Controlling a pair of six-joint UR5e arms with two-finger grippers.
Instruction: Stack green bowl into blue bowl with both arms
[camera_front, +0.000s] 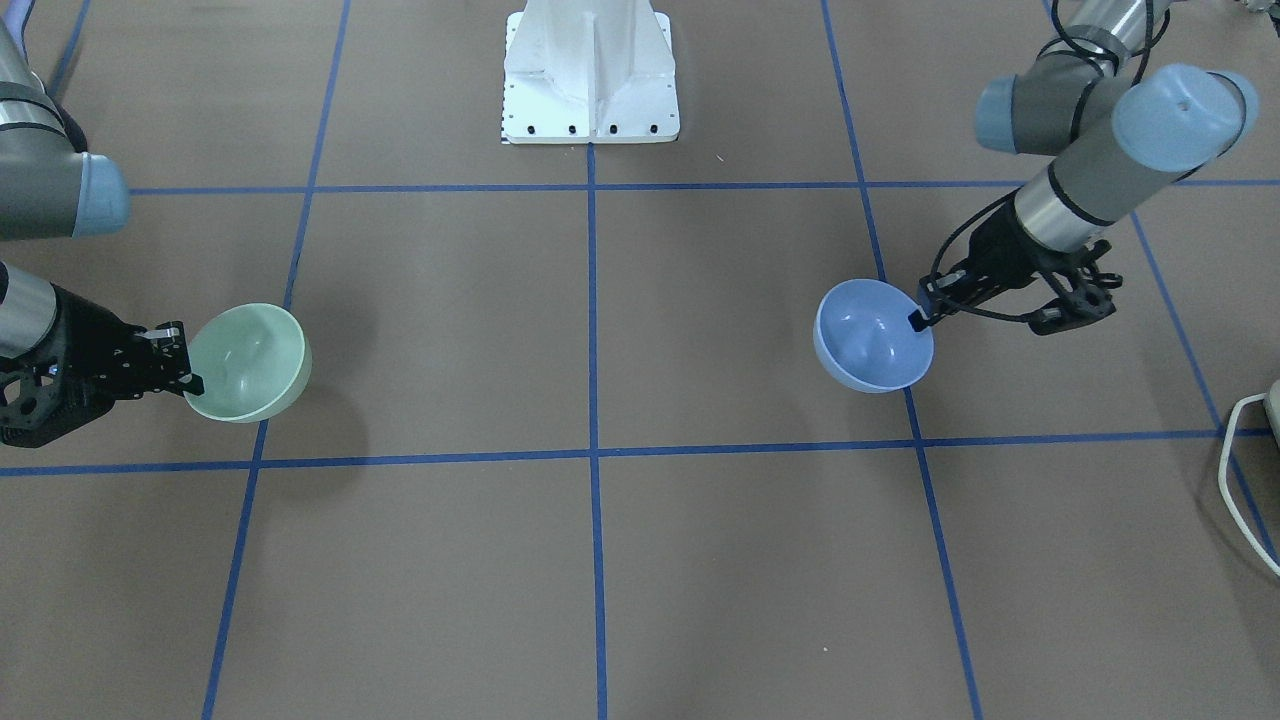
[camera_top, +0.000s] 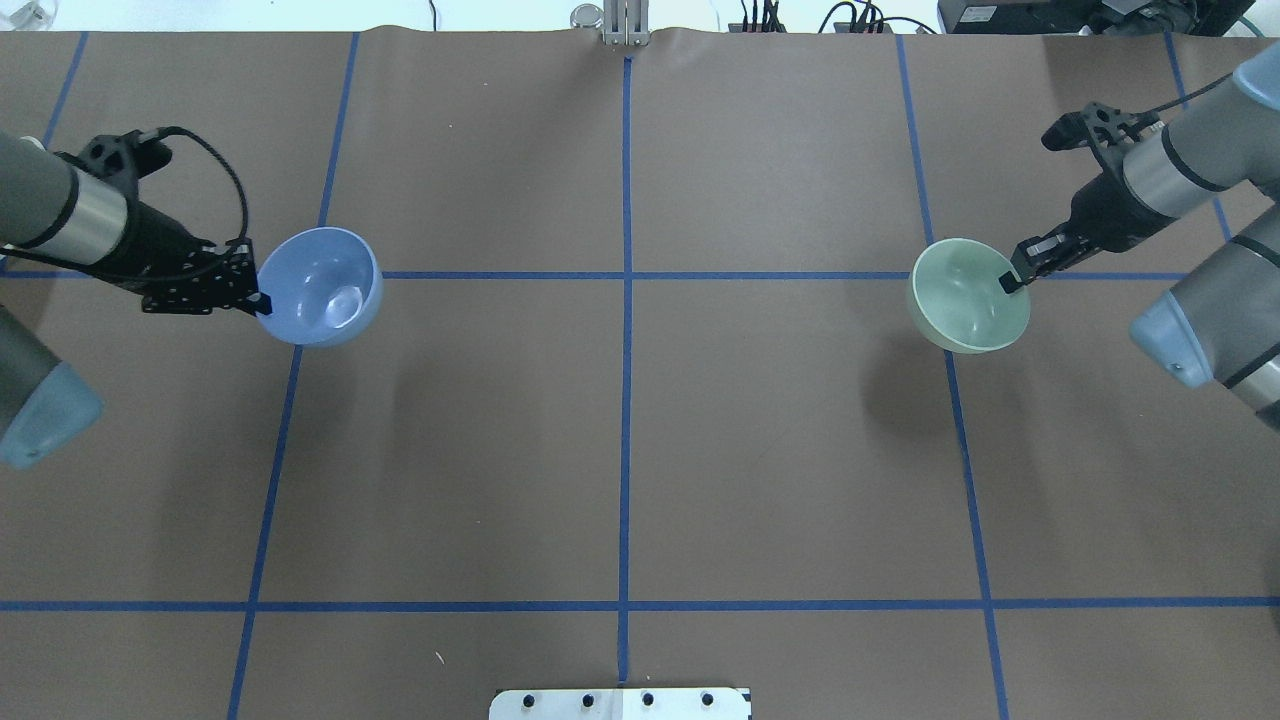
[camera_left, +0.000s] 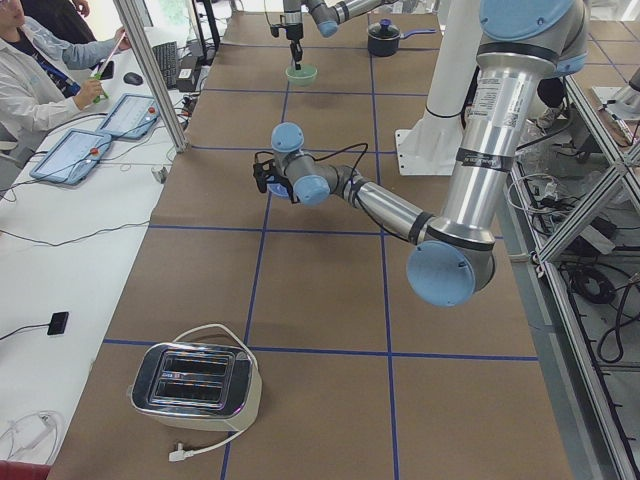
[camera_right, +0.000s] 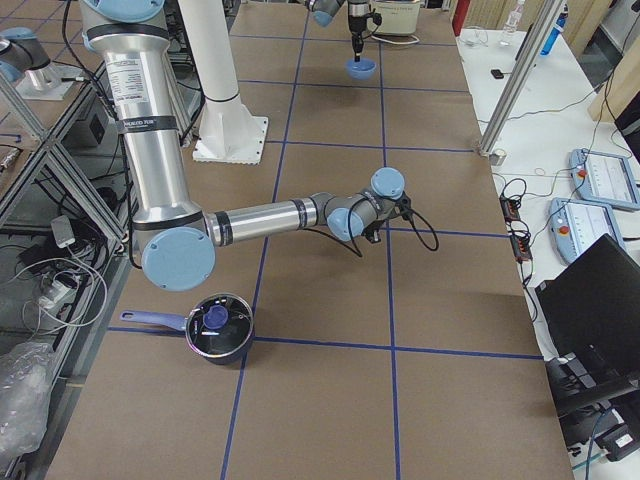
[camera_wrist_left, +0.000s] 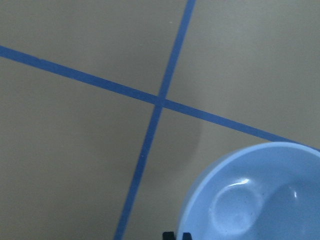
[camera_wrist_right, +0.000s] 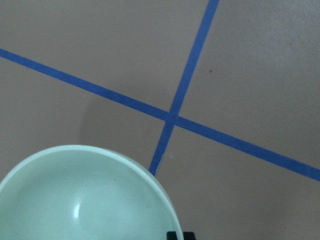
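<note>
My left gripper (camera_top: 262, 300) is shut on the near rim of the blue bowl (camera_top: 320, 287) and holds it, tilted, above the table's left side. The gripper (camera_front: 915, 319) and bowl (camera_front: 872, 335) also show in the front view, and the bowl in the left wrist view (camera_wrist_left: 255, 195). My right gripper (camera_top: 1010, 283) is shut on the rim of the green bowl (camera_top: 968, 296) and holds it, tilted, above the right side. They show again in the front view, gripper (camera_front: 190, 385) and bowl (camera_front: 248, 362), and the bowl in the right wrist view (camera_wrist_right: 85, 195). The bowls are far apart.
The white pedestal base (camera_front: 590, 75) stands at the robot's side of the table. A toaster (camera_left: 195, 380) sits at the table's left end. A dark pot (camera_right: 215, 325) sits at the right end. A white cable (camera_front: 1240, 470) lies at the left edge.
</note>
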